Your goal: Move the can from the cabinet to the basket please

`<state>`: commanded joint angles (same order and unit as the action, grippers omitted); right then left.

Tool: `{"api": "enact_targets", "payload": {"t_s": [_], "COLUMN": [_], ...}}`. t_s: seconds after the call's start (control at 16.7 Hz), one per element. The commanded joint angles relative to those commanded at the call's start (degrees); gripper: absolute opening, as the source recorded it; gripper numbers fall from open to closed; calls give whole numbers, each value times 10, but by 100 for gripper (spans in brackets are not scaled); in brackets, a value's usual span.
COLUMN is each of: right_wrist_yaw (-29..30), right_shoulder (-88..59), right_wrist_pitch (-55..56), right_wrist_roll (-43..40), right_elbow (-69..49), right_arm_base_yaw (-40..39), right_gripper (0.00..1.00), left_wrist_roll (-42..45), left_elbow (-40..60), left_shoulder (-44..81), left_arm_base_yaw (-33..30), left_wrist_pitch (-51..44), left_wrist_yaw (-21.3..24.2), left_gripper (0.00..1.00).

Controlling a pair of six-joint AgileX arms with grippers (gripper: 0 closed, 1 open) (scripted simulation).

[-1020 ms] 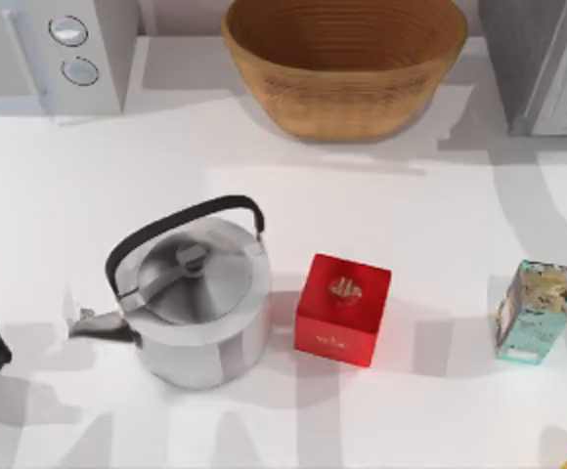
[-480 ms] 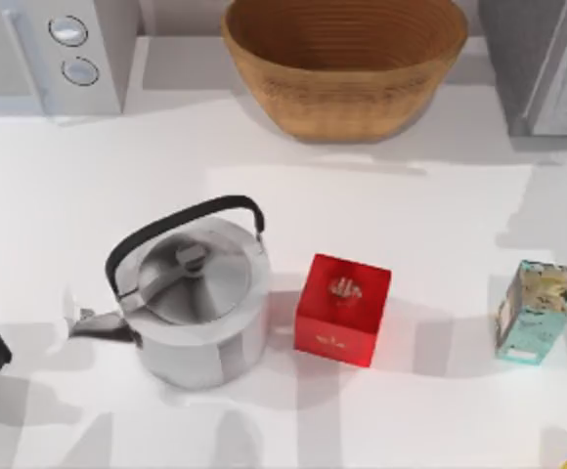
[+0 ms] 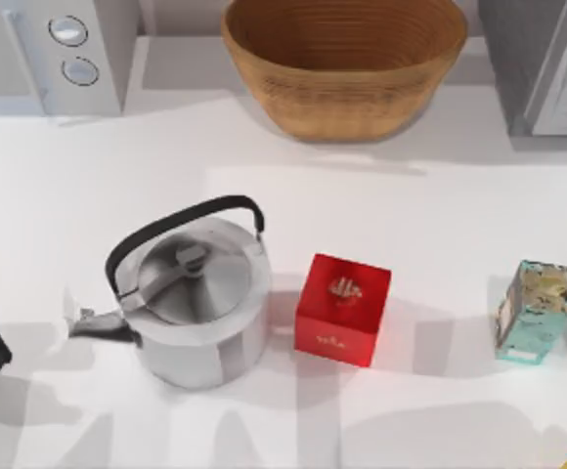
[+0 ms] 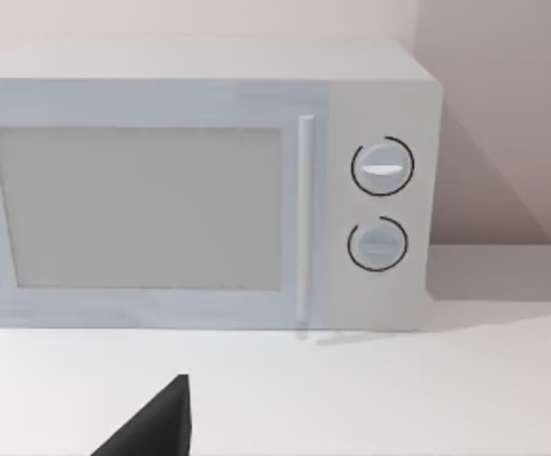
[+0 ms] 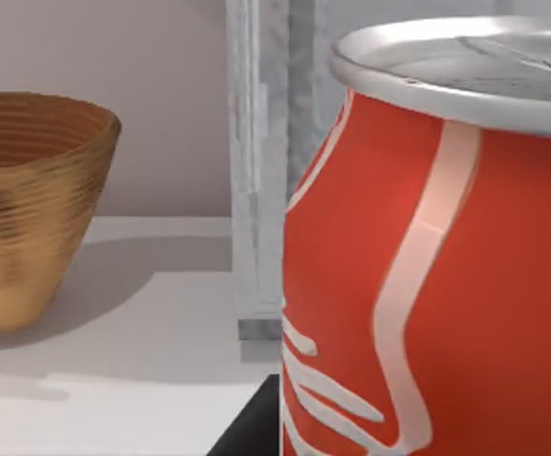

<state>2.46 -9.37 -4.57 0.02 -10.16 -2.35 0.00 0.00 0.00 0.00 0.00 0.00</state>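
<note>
Close up to the right wrist cam, the can [image 5: 427,256] sits upright w/ cabinet [image 5: 256,171] edge behind and basket [image 5: 28,209] further off, prob. held for carrying over, tho can't tell finger state; left arm parked facing microwave [image 4: 199,190].

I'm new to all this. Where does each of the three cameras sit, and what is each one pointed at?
Top view: above the table, looking down on kettle, red box, carton; a dark piece of the left arm at the left edge.
Left wrist view: on the left arm, facing the microwave; a dark fingertip shows.
Right wrist view: on the right arm, close up on the can, beside the cabinet.
Shared: the basket in top and right wrist views.
</note>
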Motion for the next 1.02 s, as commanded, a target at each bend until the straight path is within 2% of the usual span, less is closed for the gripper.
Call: {"api": "enact_targets", "payload": {"t_s": [0.24, 0.66, 0.84, 1.02], "right_wrist_yaw": [-22, -24, -11, 20], "right_shoulder": [84, 89, 54, -36], "right_wrist_pitch": [41, 44, 60, 92], "right_wrist_roll": [0, 1, 1, 2], "right_elbow": [92, 105, 70, -13], "right_arm_base_yaw": [21, 22, 6, -26], "right_gripper": [0, 0, 0, 0], "left_wrist_roll": [0, 0, 0, 0], "left_elbow": [0, 0, 0, 0], "left_shoulder": [0, 0, 0, 0], "left_arm_base_yaw": [0, 0, 0, 0], "left_wrist_pitch": [0, 0, 0, 0], "left_wrist_yaw": [0, 0, 0, 0], "left_gripper": [100, 100, 100, 100]}}
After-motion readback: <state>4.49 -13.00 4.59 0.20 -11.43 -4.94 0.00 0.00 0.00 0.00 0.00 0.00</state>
